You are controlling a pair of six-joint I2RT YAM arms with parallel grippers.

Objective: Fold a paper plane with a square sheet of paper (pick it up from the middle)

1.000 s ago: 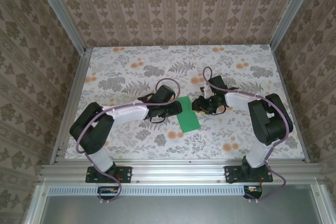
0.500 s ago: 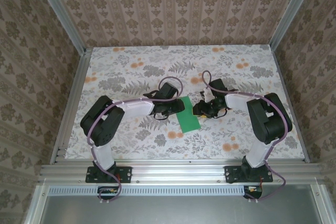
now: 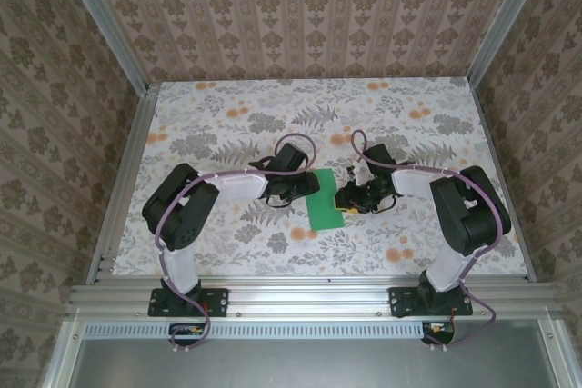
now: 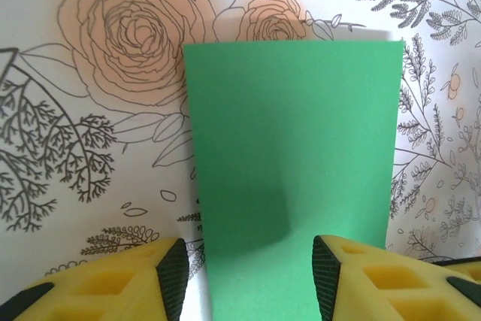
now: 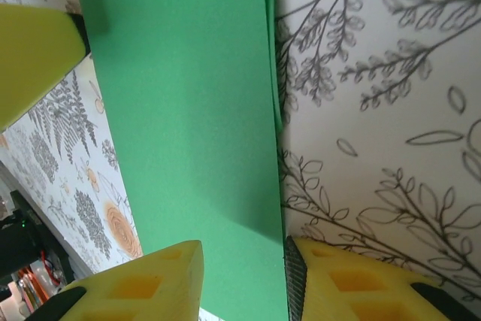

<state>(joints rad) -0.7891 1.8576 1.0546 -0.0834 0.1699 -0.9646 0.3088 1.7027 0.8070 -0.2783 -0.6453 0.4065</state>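
A floral-patterned worktop is seen from above, with two arms meeting at its centre. On the left, the left tool is released, its yellow padded fingers spread apart over the far half of a thin, bright-green sheet of paper. One finger overlaps the sheet's edge, but whether it presses down cannot be told.

In the middle, the sheet lies flat on the worktop as a long rectangle. It shows a doubled layer along one long side, so it appears to be folded in half.

On the right, the right tool is also released, with a finger on either side of that doubled edge. It grasps nothing.

The step in hand looks like work on this long edge. To do it well, the left tool should anchor the sheet. The right tool should stay low and take the edge squarely, because such thin paper would likely skid or buckle under a sideways push.
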